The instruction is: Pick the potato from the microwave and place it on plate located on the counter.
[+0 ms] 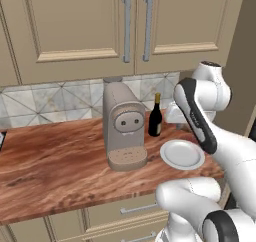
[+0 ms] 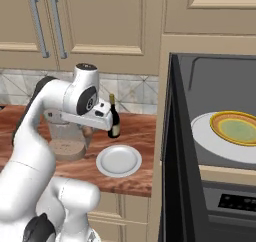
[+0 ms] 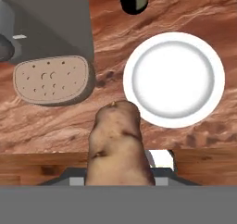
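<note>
Item: potato [image 3: 115,144], brown and lumpy. Location: clamped in the gripper [image 3: 121,174], the fingers closed on its sides; in the hand view it rises from the bottom edge and hangs over the front part of the counter [image 3: 55,126], its tip just overlapping the near rim of the plate.

Item: plate [image 3: 174,78], plain white, round, shallow. Location: flat on the counter [image 1: 55,161], beside the coffee machine's base and in front of the wine bottle. Nothing lies on it.

Item: microwave [image 2: 210,151], dark grey. Door [image 2: 172,151] swung open, seen edge-on. Inside, a white turntable disc [image 2: 207,136] carries a yellow-rimmed greenish dish [image 2: 236,127]. Button panel below shows small marks, too small to read.

Item: coffee machine [image 1: 123,126], beige-grey, upright against the tiled backsplash. No brand name legible.

Item: wine bottle [image 1: 155,117], dark glass with a pale label; no writing can be made out.

Item: upper cabinets [image 1: 75,26], beige, with two vertical metal handles.

Item: drawer fronts [image 1: 125,211] under the counter, beige, with bar handles.
</note>
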{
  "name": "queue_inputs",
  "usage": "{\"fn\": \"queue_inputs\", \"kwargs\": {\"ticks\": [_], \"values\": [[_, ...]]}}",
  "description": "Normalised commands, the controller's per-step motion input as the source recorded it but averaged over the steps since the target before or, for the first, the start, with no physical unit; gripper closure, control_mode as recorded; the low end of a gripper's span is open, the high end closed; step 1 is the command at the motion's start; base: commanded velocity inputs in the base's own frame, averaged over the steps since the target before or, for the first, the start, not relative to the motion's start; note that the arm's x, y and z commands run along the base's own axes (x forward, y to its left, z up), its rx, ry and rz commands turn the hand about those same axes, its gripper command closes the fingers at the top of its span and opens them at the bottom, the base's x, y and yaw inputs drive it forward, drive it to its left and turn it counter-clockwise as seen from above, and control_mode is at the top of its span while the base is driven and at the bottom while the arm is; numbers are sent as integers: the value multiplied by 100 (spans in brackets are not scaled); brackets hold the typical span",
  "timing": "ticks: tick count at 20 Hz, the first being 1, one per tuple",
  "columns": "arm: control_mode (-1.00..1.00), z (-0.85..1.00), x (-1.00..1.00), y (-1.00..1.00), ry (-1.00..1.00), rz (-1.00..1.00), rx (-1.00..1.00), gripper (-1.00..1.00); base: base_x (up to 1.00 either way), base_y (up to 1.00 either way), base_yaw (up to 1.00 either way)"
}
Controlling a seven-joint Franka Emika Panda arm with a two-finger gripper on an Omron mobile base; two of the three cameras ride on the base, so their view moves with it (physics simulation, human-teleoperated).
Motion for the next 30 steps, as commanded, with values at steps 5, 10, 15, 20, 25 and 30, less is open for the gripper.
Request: {"fn": "queue_inputs", "kwargs": {"ticks": [5,10,15,20,25,30], "values": [[-100,-83,70,-48,18,0,11,100,0,0,0],[-100,-84,66,-31,1,0,3,100,0,0,0],[-100,-73,75,0,0,0,0,100,0,0,0],[-100,-66,24,0,-7,0,-3,100,0,0,0],[-100,-52,0,0,-17,-3,-6,100,0,0,0],[-100,-59,4,0,-15,-3,-7,100,0,0,0]]}}
